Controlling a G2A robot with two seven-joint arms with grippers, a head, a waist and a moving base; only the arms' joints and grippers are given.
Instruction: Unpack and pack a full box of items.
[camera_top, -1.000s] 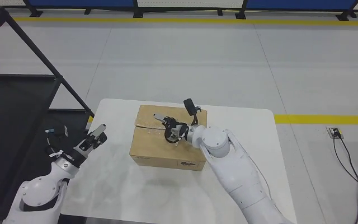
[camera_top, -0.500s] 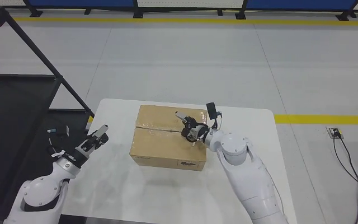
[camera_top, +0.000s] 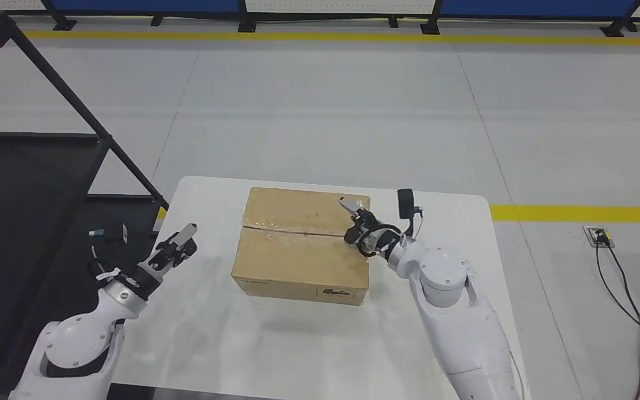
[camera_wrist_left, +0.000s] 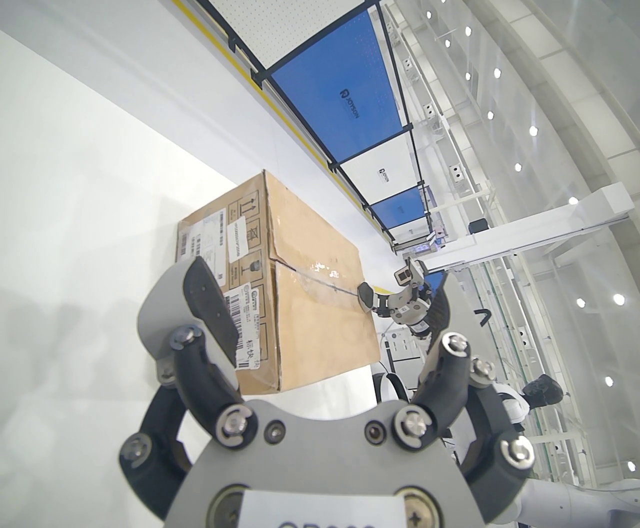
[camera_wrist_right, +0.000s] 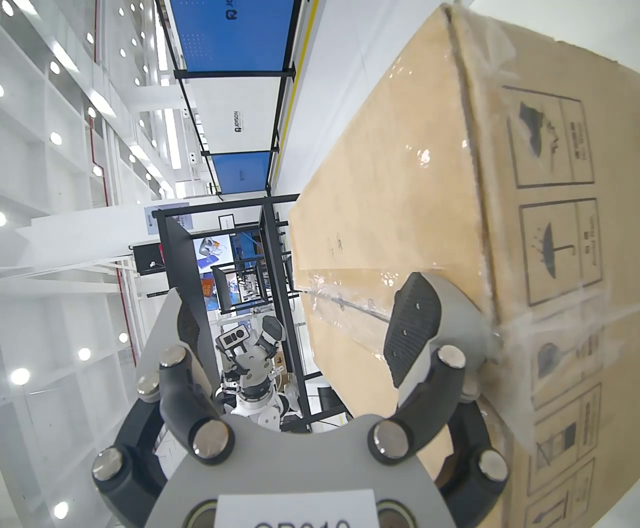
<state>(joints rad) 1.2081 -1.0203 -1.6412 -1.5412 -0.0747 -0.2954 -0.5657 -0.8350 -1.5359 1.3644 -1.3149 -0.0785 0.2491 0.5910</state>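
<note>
We see a matt brown cardboard box (camera_top: 300, 245), its seam sealed with glossy, wrinkled clear tape (camera_wrist_right: 350, 302), on a smooth white table (camera_top: 230, 330). The right gripper (camera_wrist_right: 300, 300) has dimpled black pads (camera_wrist_right: 412, 325) and white plastic shells.

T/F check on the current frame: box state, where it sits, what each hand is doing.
1. The box is closed, with tape over its top seam. True.
2. The left hand grips the box. False: it is open and empty, off to the side and apart from the box.
3. The right hand is open at one end of the seam, at the box's top edge. True; whether a finger touches the cardboard cannot be told.
4. The box lies on the floor. False: it stands on the white table.
</note>
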